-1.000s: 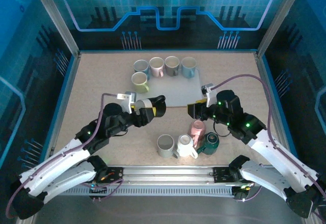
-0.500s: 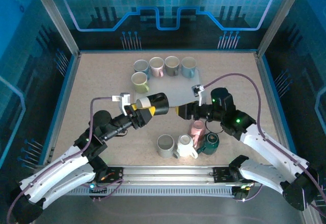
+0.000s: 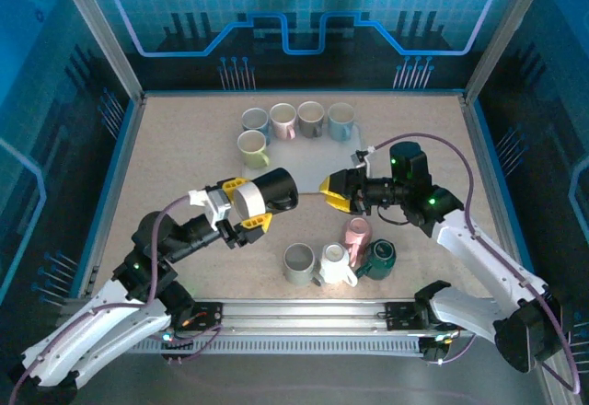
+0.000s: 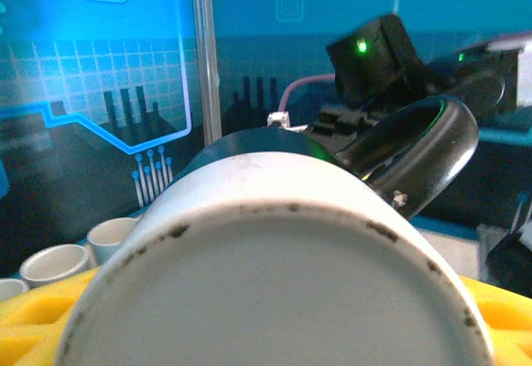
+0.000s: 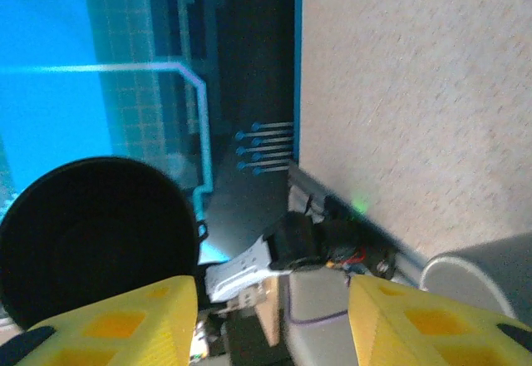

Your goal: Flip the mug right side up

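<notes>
From above, my left end effector (image 3: 247, 204) is clamped wide on the black mug (image 3: 274, 190). It grips the pale base end and holds the mug on its side in the air over the bench (image 3: 184, 147), mouth pointing right. My right end effector (image 3: 329, 193) faces that mouth from just beside it, yellow fingers spread and nothing between them.

My left wrist camera adds what the top view cannot give: the mug's round pale underside, speckled dark along its edge, and the black handle (image 4: 420, 154) curving up at the upper right. My own fingers (image 4: 25, 328) are cut off at the bottom corners there. The right arm (image 4: 374, 54) sits behind the mug with a green light on it.

My right wrist camera looks straight at the mug's mouth, a dark disc at the lower left. The inside is too dark to make out.

The top view places a row of mugs (image 3: 296, 120) on a pale mat (image 3: 322, 170) at the back. A grey mug (image 3: 299, 262), white mug (image 3: 336, 265), pink mug (image 3: 357, 233) and green mug (image 3: 380, 260) cluster near the front. The grey one's rim is cropped at the right wrist view's lower right.
</notes>
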Robot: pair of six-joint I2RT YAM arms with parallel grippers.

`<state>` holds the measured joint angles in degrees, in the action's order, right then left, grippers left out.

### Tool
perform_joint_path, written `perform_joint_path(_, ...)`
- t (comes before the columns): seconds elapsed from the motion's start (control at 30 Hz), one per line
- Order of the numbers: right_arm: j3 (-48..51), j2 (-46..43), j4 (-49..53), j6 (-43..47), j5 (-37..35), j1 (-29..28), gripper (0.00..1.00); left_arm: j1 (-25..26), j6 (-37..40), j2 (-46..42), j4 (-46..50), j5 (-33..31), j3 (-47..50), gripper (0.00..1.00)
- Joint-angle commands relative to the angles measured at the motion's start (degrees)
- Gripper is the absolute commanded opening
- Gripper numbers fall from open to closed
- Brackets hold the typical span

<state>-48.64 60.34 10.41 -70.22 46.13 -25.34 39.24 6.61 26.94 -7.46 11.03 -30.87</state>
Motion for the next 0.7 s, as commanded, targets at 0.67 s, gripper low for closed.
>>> perform_joint_path(0.67, 0.8, -0.2, -28.9, -19.0, 3.1, -13.4, 0.58, -0.1, 28.7, -2.1, 7.2, 0.0, -8.8, 0.33)
